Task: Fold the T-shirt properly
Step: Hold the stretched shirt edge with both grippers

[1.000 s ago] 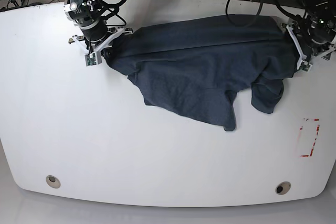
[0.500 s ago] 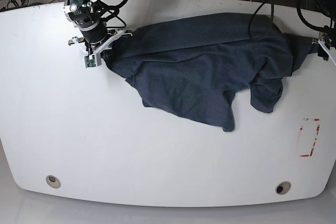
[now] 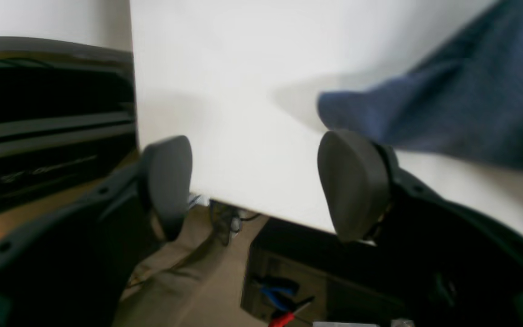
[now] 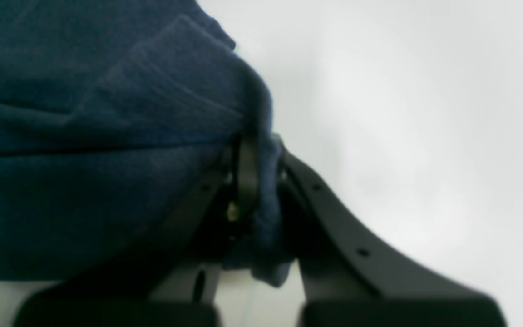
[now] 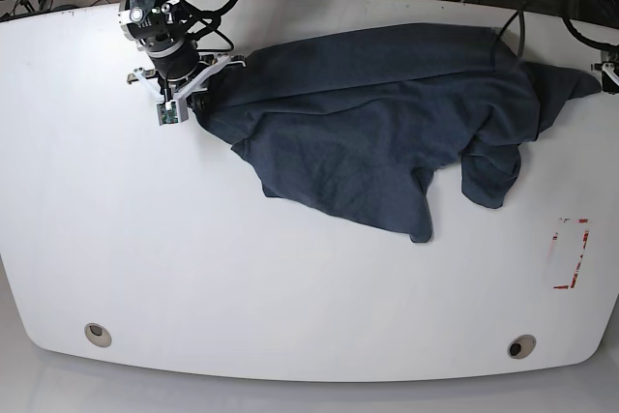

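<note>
Sprawling rumpled and unfolded, the dark slate-blue T-shirt (image 5: 377, 113).

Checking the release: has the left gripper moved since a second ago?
Yes. The left gripper, jaws open, has pulled back off the T-shirt toward the table's left edge.

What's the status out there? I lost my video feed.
Right gripper shut on T-shirt edge. Left gripper open, empty, at table edge. Shirt crumpled, unfolded. Nothing in the way.

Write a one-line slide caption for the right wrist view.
Right gripper shut on a bunched edge of the dark blue T-shirt above the white table.
</note>
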Robot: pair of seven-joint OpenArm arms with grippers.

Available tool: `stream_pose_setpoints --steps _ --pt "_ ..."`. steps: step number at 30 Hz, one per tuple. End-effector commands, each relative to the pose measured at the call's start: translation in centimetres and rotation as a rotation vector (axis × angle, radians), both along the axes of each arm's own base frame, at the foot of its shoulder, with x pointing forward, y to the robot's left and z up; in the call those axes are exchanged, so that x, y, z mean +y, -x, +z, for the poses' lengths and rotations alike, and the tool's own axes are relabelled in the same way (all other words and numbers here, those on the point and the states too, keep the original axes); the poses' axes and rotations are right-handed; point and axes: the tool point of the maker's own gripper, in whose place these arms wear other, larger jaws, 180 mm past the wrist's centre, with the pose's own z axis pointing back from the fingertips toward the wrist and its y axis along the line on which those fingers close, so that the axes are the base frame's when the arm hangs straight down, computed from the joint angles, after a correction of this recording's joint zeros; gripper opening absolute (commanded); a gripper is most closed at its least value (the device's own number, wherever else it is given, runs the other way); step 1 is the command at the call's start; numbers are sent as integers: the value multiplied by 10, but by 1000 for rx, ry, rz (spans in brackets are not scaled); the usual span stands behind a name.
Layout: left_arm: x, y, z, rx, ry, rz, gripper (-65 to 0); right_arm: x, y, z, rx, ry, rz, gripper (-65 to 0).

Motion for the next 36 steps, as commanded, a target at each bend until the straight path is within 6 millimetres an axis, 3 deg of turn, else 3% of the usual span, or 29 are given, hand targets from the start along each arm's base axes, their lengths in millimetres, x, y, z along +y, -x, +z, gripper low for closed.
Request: stream_pose_setpoints --steps 1,11,18,25,36 --pt "9 1 -6 -2 21 11 -217 0 -7 12 -51 -2 2 -650" --pt "-2 -9 -18 -62 116 -9 -217 1 -7 12 -52 -3 7 -650" --pt "-11 -14 -27 -95 197 -17 -217 16 -10 13 -56 -18 48 -650" --pt "-12 -9 -41 -72 237 4 -217 17 -10 13 -57 -18 50 -650" --pt "-26 -20 -60 -56 285 -51 -217 17 -10 13 -56 -18 48 -650"
